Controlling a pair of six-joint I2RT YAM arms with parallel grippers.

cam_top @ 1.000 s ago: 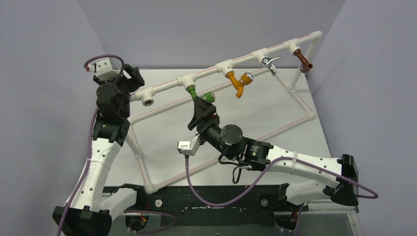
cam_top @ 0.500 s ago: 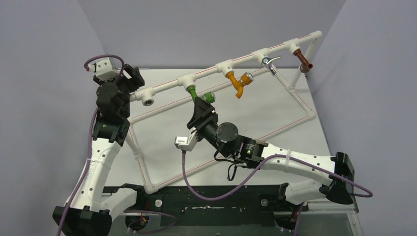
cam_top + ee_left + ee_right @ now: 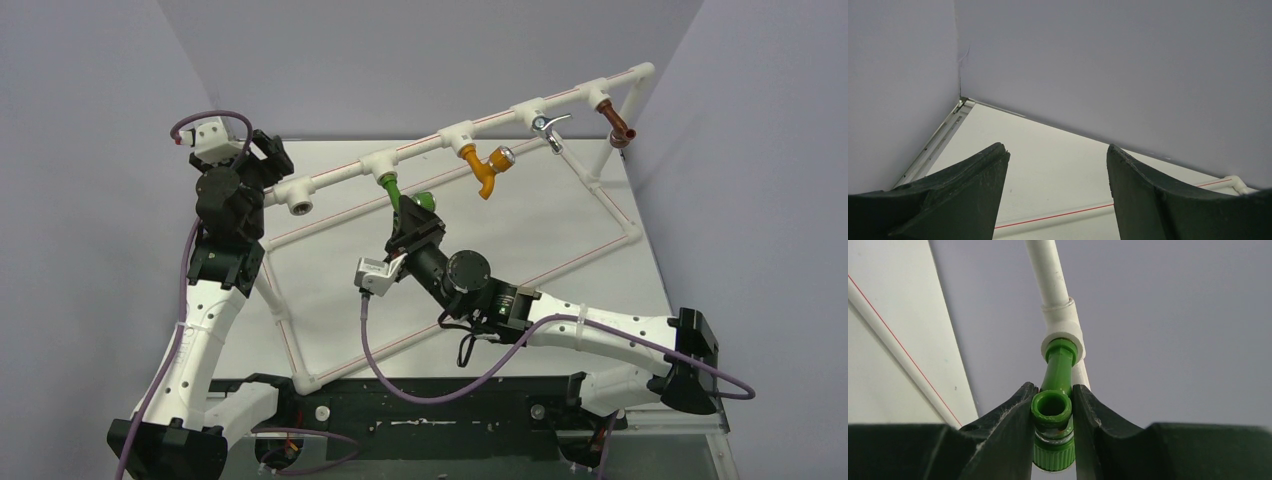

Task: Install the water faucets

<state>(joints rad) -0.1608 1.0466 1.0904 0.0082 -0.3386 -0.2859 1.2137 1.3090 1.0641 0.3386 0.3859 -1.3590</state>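
Right fingers point(image 3: 1008, 432) have closed onto faucet point(image 3: 1058, 372), stem rising into tee point(image 3: 1063, 325), left fingers point(image 3: 963, 195) spread.

Wide room over the open table point(image 3: 520, 220) inside the floor pipe frame point(image 3: 330, 222), and a gripper can pass there. Raised across it runs the white pipe rail point(image 3: 430, 146), and under it hangs a row of obstacles: green tap point(image 3: 390, 184), orange tap point(image 3: 484, 168), chrome tap point(image 3: 545, 126), brown tap point(image 3: 619, 128), narrow gaps between neighbours. The right gripper point(image 3: 410, 208) crowds the green tap, fingers point(image 3: 1013, 425) tight on both sides, no slack. At the rail's left end the open socket point(image 3: 300, 207) faces out unblocked, with the left gripper point(image 3: 272, 155) near it, jaws apart, a clear gap between them. Grey walls point(image 3: 420, 60) hem in left, right and back
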